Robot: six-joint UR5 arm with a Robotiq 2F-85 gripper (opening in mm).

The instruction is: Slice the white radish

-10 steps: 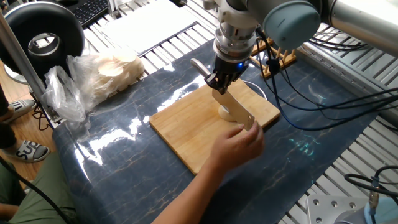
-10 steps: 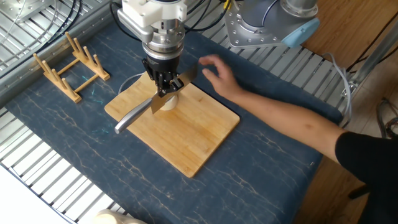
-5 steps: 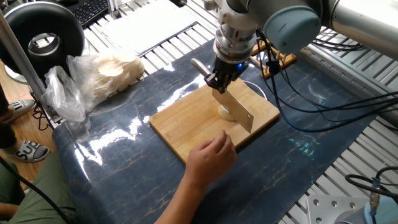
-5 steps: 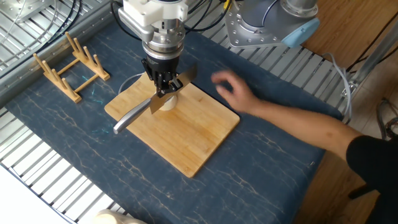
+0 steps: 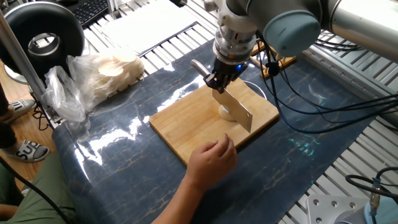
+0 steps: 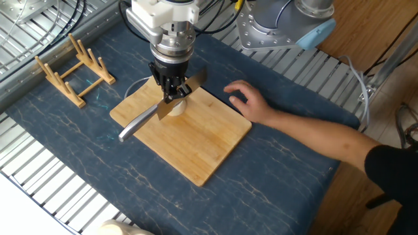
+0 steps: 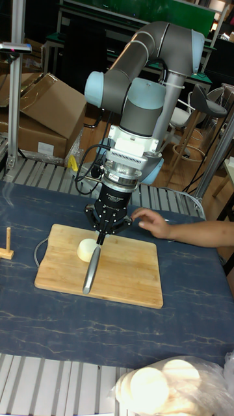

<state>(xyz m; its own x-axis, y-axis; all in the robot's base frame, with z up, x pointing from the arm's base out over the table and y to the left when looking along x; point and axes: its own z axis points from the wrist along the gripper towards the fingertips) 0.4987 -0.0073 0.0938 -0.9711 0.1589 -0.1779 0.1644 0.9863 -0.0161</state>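
Tall fixed view first, left to right: a small wooden upright (image 7: pixel 8 243) stands at the left edge of the dark blue marbled counter (image 7: pixel 195 325). Right of it lies the bamboo cutting board (image 7: pixel 130 276), and on the board's left part sits the white radish (image 7: pixel 86 249), a pale rounded chunk. The tool (image 7: pixel 105 232) hangs straight down over the board, just right of the radish, clenched on a knife (image 7: pixel 91 267) whose handle runs down toward the near edge of the board, right alongside the radish. Whether the blade touches the radish I cannot tell from here. Further right, a person's hand (image 7: pixel 149 224) rests at the far edge of the board, the bare forearm leading off to the right. At the near right edge lies a clear bag of pale round slices (image 7: pixel 170 386).

From one fixed view, that bag (image 5: pixel 102 71) sits at the left, then the board (image 5: pixel 211 124), with the radish (image 5: pixel 225 112) partly hidden behind the broad blade (image 5: pixel 235 109) and the hand (image 5: pixel 213 160) at the board's near edge.

From the other fixed view, a wooden rack (image 6: pixel 72 65) stands at the far left, well apart from the board (image 6: pixel 183 134).
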